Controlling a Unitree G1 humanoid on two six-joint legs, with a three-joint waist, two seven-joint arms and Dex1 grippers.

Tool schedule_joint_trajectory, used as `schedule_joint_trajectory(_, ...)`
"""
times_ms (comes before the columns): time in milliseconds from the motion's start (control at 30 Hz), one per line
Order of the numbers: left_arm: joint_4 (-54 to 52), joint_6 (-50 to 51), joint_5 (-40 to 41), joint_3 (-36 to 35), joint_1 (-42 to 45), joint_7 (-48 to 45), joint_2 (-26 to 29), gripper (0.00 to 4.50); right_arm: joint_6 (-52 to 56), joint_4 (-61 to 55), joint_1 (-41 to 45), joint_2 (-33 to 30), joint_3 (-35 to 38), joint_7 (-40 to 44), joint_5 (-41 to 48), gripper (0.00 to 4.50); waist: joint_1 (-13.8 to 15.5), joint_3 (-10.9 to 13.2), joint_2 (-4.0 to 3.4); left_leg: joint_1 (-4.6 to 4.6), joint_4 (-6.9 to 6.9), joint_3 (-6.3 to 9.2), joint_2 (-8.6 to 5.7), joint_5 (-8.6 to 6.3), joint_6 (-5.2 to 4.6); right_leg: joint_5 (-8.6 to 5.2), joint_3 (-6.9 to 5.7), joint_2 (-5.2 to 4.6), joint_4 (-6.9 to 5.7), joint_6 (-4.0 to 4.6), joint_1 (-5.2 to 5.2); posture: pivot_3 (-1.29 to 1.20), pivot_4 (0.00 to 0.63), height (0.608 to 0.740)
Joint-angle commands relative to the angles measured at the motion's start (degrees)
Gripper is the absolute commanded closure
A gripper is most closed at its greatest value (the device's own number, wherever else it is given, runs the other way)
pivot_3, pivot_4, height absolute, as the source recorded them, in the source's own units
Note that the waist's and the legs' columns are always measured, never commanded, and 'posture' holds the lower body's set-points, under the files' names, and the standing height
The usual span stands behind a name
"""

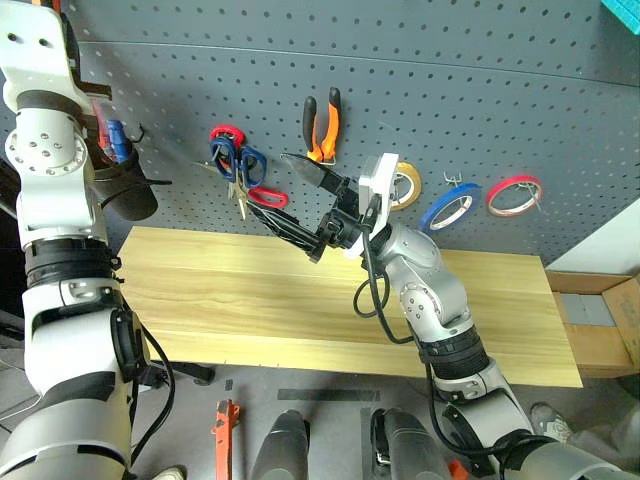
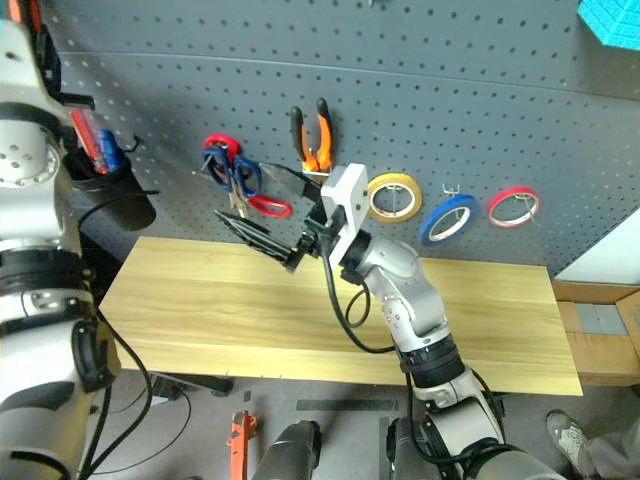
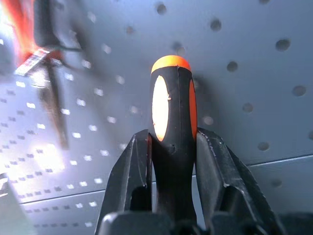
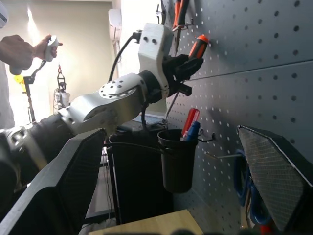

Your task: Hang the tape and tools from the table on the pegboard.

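My left gripper [image 3: 171, 147], raised at the far left, clamps the screwdriver [image 3: 172, 112] with its long axis running handle-first toward the pegboard [image 3: 244, 73] just ahead. My right gripper [image 1: 300, 205], mid-board, stands wide and empty.

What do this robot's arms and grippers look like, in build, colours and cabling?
Both arms are silver-grey rounded metal segments joined by black ribbed collars. The right arm carries a loose black cable looping beside the forearm and a white block at the wrist. Each gripper has two black wedge-shaped fingers; the right gripper shows textured pads, the left gripper plain black ones.
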State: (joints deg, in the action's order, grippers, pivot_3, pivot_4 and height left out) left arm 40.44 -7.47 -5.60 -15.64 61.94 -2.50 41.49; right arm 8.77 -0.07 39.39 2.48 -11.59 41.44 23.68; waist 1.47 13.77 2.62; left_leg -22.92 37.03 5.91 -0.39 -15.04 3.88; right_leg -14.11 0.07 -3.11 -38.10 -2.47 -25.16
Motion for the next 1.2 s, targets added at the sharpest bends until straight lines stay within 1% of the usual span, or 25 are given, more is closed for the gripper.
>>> schedule_joint_trajectory(33,2.5,-3.9,0.5,0.4,2.2,-0.7,1.9,3.63,-1.1,-1.3,1.3,-0.1,0.7,0.6,0.2,0.00,-0.1,0.0,-0.03,0.01,0.00,0.01,0.01,0.00,0.00,0.00,-0.01,0.00,-0.02,0.00,0.00,0.14,0.254,0.740)
schedule_joint_trajectory(100,2.7,-4.4,1.0,0.3,0.9,-0.8,1.6,3.63,-0.6,-1.8,1.2,-0.6,0.9,0.5,0.3,0.00,-0.1,0.2,-0.08,0.01,0.01,0.06,0.02,0.00,-0.01,0.00,-0.07,0.00,-0.05,0.00,0.00,0.13,0.267,0.740)
schedule_joint_trajectory(167,0.6,-3.3,2.2,-0.7,-2.8,-0.7,0.5,3.63,0.4,-2.5,0.4,-1.4,0.7,0.5,0.3,0.00,-0.2,0.3,-0.18,0.00,0.06,0.12,0.02,0.01,-0.03,0.00,-0.13,0.00,-0.08,0.00,0.04,0.13,0.274,0.740)
schedule_joint_trajectory(267,-5.5,-0.6,3.7,-1.7,-8.4,-0.4,-1.0,3.63,1.7,-3.9,-0.8,-2.2,0.2,0.2,0.6,0.00,-0.4,0.5,-0.43,0.10,0.06,0.11,0.00,0.01,-0.06,0.00,-0.09,-0.02,-0.11,0.00,0.13,0.13,0.281,0.740)
schedule_joint_trajectory(400,-14.2,4.4,5.5,-3.1,-14.8,0.6,-2.5,3.63,3.1,-5.7,-1.9,-2.7,-0.2,-0.1,0.8,0.00,-0.7,0.9,-0.35,0.01,0.09,0.15,0.04,0.01,-0.06,0.00,-0.13,-0.01,-0.52,0.00,-0.05,0.14,0.293,0.740)
schedule_joint_trajectory(500,-21.0,8.7,6.6,-4.4,-19.7,1.3,-3.6,3.63,4.0,-6.6,-2.4,-2.8,-0.4,-0.2,0.9,0.00,-1.3,1.1,-0.38,-0.01,0.07,0.15,0.03,0.01,-0.06,-0.01,-0.10,-0.03,-0.53,0.01,-0.07,0.14,0.300,0.740)
schedule_joint_trajectory(600,-25.3,11.8,7.2,-5.2,-22.2,2.0,-3.9,3.63,4.5,-6.9,-2.6,-3.2,-0.7,0.1,0.9,0.00,-1.5,1.1,-0.41,0.01,0.06,0.14,0.02,0.00,-0.07,-0.01,-0.08,-0.04,-0.49,0.01,-0.06,0.15,0.302,0.740)
schedule_joint_trajectory(667,-27.6,13.7,7.7,-6.0,-23.5,2.5,-3.9,3.63,4.5,-6.8,-2.6,-3.5,-0.7,0.3,0.9,0.00,-1.6,1.2,-0.41,0.05,0.07,0.15,0.03,-0.10,-0.26,-0.03,-0.08,-0.04,-0.45,0.03,-0.06,0.15,0.302,0.740)
schedule_joint_trajectory(867,-35.0,19.4,10.0,-8.8,-27.8,3.4,-5.0,3.63,4.4,-6.4,-2.6,-3.8,-0.7,0.6,0.8,0.00,-1.6,1.3,-0.46,0.10,0.08,0.14,0.04,-0.11,-0.27,-0.04,-0.08,-0.03,-0.51,0.05,-0.06,0.16,0.296,0.740)
schedule_joint_trajectory(1000,-37.5,22.2,11.5,-10.1,-28.8,4.0,-6.0,2.27,4.3,-6.2,-2.8,-4.0,-0.7,0.7,0.7,0.00,-1.5,1.3,-0.45,0.09,0.10,0.15,0.03,-0.11,-0.27,-0.04,-0.08,-0.04,-0.51,0.05,-0.05,0.16,0.296,0.740)
schedule_joint_trajectory(1200,-36.9,23.6,12.4,-10.6,-28.1,4.0,-6.3,0.12,4.1,-5.9,-2.7,-4.1,-0.7,0.7,0.5,0.00,-1.5,1.3,-0.46,0.10,0.10,0.16,0.04,-0.10,-0.26,-0.04,-0.09,-0.04,-0.52,0.05,-0.05,0.15,0.298,0.740)
